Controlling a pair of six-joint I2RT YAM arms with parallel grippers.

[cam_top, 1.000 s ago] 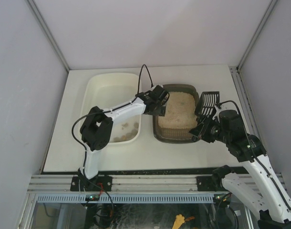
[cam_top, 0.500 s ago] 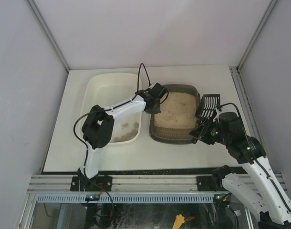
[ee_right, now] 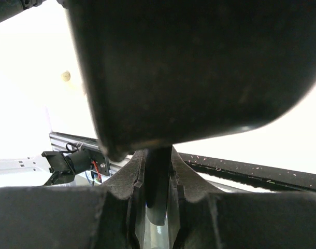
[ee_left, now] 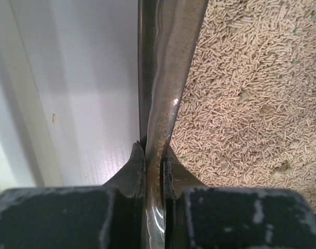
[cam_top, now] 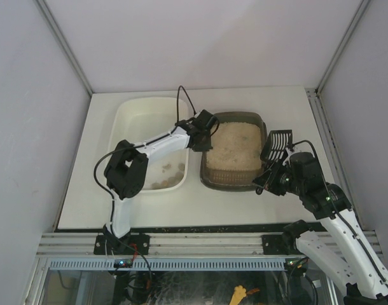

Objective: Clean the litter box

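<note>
The litter box (cam_top: 229, 182) is a dark translucent tray full of beige litter (cam_top: 235, 147), right of table centre. My left gripper (cam_top: 203, 135) is shut on its left wall; in the left wrist view the two fingers (ee_left: 154, 155) pinch that thin wall (ee_left: 166, 78), with pellets (ee_left: 246, 98) to the right. My right gripper (cam_top: 274, 175) sits by the box's right front corner, shut on the handle of the black slotted scoop (cam_top: 278, 143). The right wrist view has the scoop's underside (ee_right: 199, 67) filling the frame above the clamped fingers (ee_right: 158, 174).
A larger cream-white tub (cam_top: 127, 121) stands left of the litter box, with a few brown clumps (cam_top: 170, 171) at its near end. White enclosure walls rise round the table. The aluminium rail (cam_top: 200, 244) with the arm bases runs along the near edge.
The left gripper has shut on the litter box's left wall, and the box has shifted a little to the left. The right arm with the scoop has drawn slightly nearer.
</note>
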